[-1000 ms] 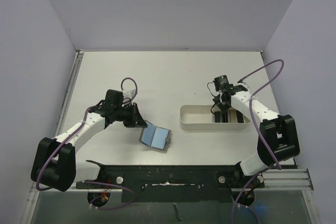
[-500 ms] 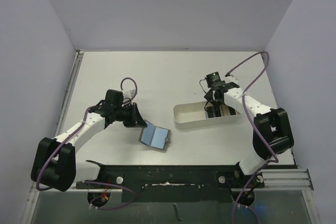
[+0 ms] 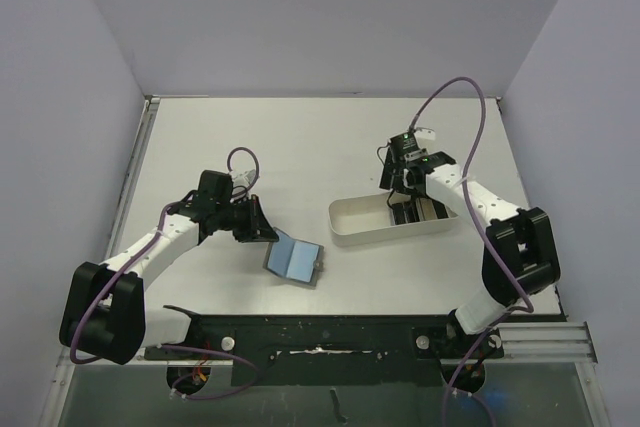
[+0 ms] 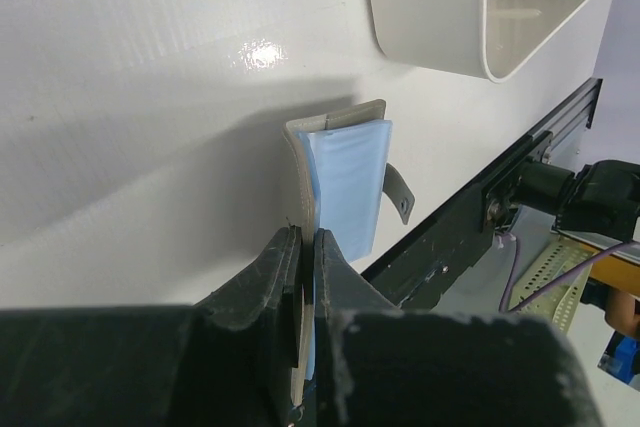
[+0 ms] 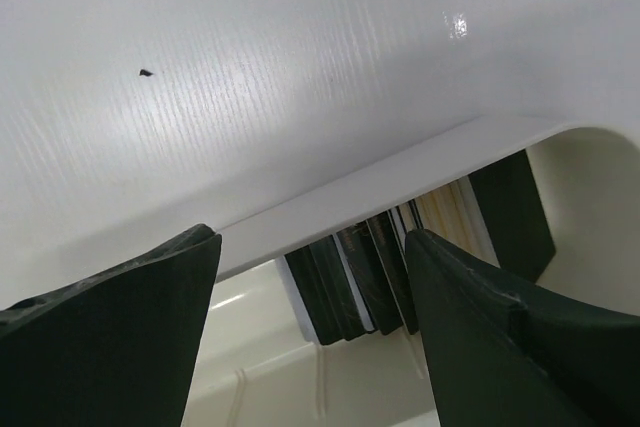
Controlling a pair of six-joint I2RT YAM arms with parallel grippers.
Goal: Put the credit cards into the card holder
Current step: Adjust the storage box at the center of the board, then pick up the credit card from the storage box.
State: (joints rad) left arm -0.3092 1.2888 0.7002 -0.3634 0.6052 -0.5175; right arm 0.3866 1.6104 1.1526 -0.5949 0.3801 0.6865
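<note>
The card holder (image 3: 296, 260) lies open on the table, its light blue lining up and its snap tab at the right. My left gripper (image 3: 268, 232) is shut on its left flap. In the left wrist view the fingers (image 4: 306, 247) pinch the grey-olive edge of the card holder (image 4: 345, 182). Several dark credit cards (image 3: 415, 209) stand stacked on edge in the white tray (image 3: 355, 222). My right gripper (image 3: 405, 197) hangs open over them. In the right wrist view its jaws (image 5: 312, 243) stand wide apart on either side of the credit cards (image 5: 365, 282), holding nothing.
The white oblong tray (image 5: 400, 182) sits tilted at mid-right, its left half bare. It also shows at the top of the left wrist view (image 4: 430, 7). A black rail (image 3: 330, 337) runs along the near edge. Walls close the table at left, right and back.
The right gripper has opened wide and shifted slightly left and farther back. The tray has slid left and turned a little. The left arm and card holder have hardly moved.
</note>
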